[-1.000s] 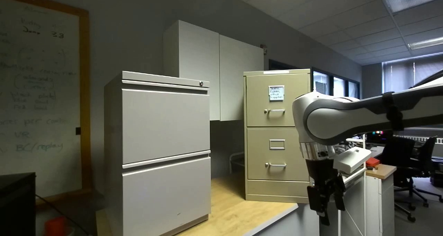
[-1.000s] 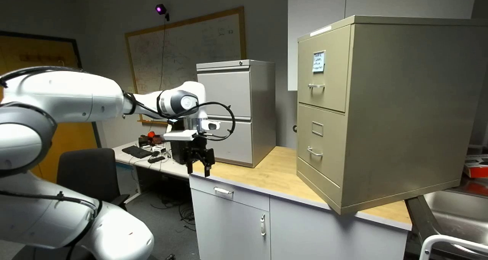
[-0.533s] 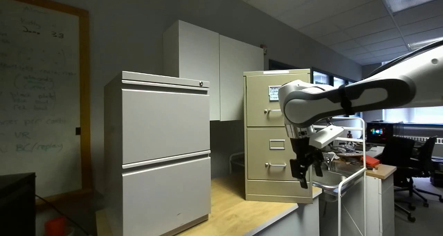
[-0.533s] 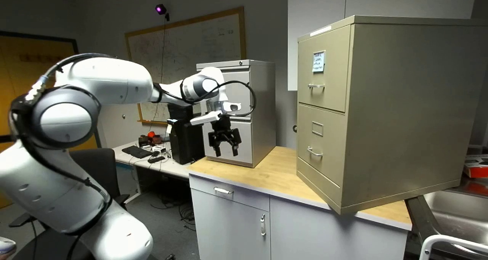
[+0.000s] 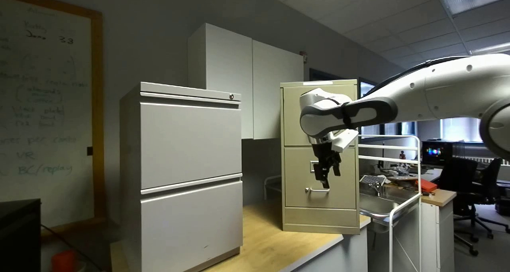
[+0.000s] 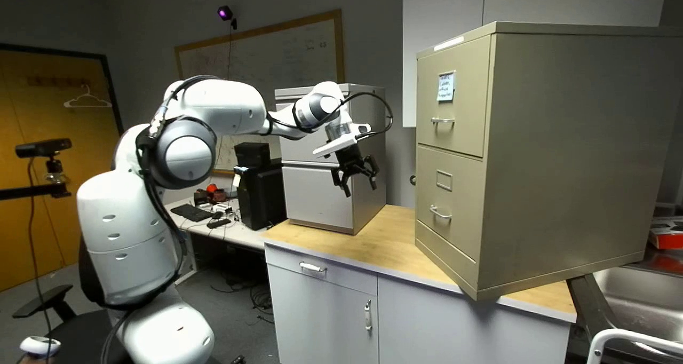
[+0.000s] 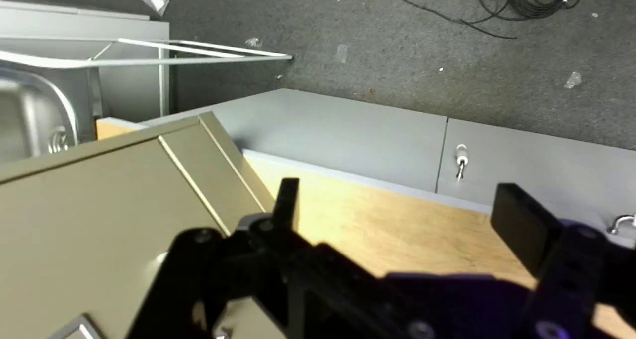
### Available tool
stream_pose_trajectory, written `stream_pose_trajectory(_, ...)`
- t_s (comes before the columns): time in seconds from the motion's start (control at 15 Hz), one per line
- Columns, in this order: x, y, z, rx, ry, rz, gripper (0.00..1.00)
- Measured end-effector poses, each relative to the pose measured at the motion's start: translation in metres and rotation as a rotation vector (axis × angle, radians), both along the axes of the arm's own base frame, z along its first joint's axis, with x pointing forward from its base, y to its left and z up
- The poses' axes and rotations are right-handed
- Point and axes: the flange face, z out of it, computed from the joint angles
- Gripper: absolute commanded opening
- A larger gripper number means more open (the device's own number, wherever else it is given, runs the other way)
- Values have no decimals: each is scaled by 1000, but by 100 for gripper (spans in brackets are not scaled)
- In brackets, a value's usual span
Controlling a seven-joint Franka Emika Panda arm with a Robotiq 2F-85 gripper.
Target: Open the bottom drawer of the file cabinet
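The tan file cabinet [image 5: 318, 217] stands on the wooden counter, and its side panel faces the camera in an exterior view [image 6: 565, 150]. Its bottom drawer [image 5: 297, 172] is shut and also shows in an exterior view [image 6: 459, 193] and the wrist view [image 7: 99, 200]. The drawer's metal handle [image 5: 312, 190] is horizontal and also shows in an exterior view [image 6: 440, 213]; in the wrist view my gripper mostly hides it. My gripper [image 5: 331, 179] is open and empty, tilted, in front of the cabinet and apart from it [image 6: 360, 189]. Both fingers show wide apart in the wrist view [image 7: 397, 195].
A pale grey two-drawer cabinet [image 5: 191, 144] stands on the same counter [image 5: 263, 240], behind my gripper in an exterior view [image 6: 320, 198]. A sink [image 6: 635, 300] and a white rail [image 5: 418, 176] lie beyond the tan cabinet. White wall cupboards [image 5: 275, 88] hang above.
The arm has swung in and up, bringing my gripper closer to the tan cabinet's front. The gripper has tilted. It stays open, and the drawers have not moved.
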Motion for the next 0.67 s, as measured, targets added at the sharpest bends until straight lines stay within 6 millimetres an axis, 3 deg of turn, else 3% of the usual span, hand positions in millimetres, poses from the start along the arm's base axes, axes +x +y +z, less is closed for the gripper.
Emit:
stream_pose_trajectory(0.4, 61, -30, 14, -17, -2, 145, 100)
stream_pose_trajectory(0.67, 71, -32, 12, -19, -2, 156, 100)
